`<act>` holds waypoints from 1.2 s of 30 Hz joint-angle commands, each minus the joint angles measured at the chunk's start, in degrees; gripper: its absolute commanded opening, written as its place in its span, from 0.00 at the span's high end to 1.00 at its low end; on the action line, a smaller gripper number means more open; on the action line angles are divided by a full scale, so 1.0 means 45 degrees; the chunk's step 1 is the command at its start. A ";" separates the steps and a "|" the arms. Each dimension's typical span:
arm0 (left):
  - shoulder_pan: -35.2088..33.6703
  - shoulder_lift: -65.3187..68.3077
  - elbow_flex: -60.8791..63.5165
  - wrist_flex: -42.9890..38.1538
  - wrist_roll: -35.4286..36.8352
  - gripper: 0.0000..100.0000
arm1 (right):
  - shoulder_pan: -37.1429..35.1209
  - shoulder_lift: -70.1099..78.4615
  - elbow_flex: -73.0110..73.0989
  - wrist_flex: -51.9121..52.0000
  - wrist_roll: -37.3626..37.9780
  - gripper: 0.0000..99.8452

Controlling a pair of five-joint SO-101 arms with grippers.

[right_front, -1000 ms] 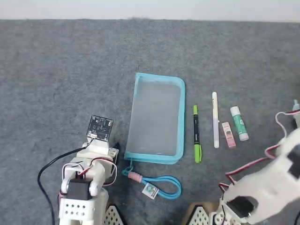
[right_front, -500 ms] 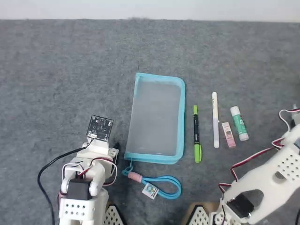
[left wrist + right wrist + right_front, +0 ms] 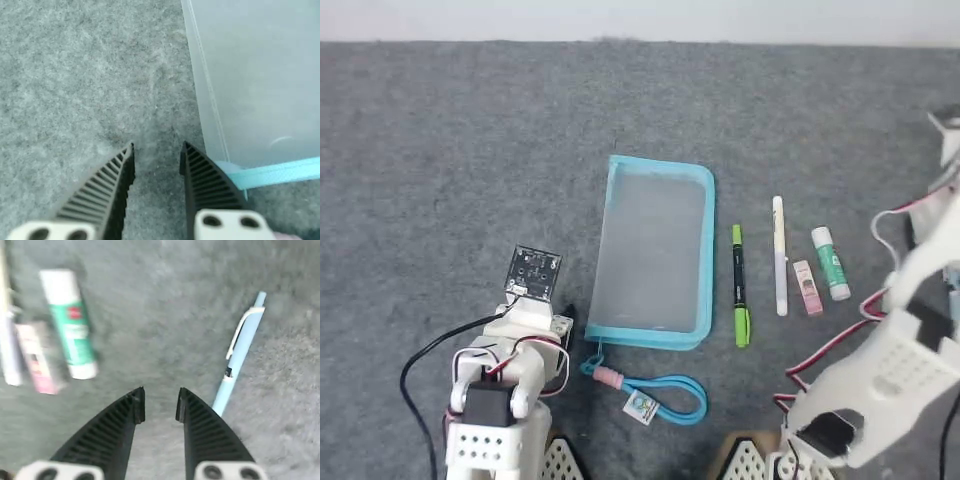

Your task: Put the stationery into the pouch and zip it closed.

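The left arm (image 3: 505, 400) is folded low at the near edge of the grey mat (image 3: 450, 150), with its wrist turned down by the near left corner of the pouch (image 3: 655, 255). The left gripper (image 3: 156, 147) is held over bare mat. Its toothed jaws are parted by a modest gap and nothing is gripped between them. One finger (image 3: 207, 175) is seen just at the pouch's turquoise trim.

The pouch is laid flat at the middle of the mat (translucent, edged in turquoise), and a blue strap (image 3: 665, 392) is trailed from its near corner.

The right arm (image 3: 895, 375) is raised and stretched out along the right side of the mat. The right gripper (image 3: 160, 390) is pointed down at the mat between the glue stick (image 3: 67, 322) and a light blue pen (image 3: 237, 355). Only a narrow gap is left between its jaws, and nothing is held.

All the stationery is found outside the pouch. A green marker (image 3: 740, 285), a white pen (image 3: 779, 255), a pink eraser (image 3: 807, 287) and the glue stick are lined up side by side to the pouch's right. The light blue pen is set apart beyond the glue stick.
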 commanded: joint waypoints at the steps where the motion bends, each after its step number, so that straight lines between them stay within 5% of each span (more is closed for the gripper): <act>1: -0.0059 0.0020 -0.0068 0.0078 -0.0078 0.86 | -0.1065 -0.1612 0.0215 0.0420 -0.1270 0.91; 15: -0.0059 0.0020 -0.0068 0.0078 -0.0078 0.86 | -0.7004 -0.7238 1.1038 -0.4698 -0.5392 0.90; 21: -0.0059 0.0020 -0.0068 0.0078 -0.0078 0.86 | -0.9875 -0.7160 1.2269 -0.5402 -0.7053 0.90; 36: -0.0059 0.0020 -0.0068 0.0078 -0.0078 0.86 | -1.0051 -0.3741 1.2249 -0.6769 -0.7619 0.90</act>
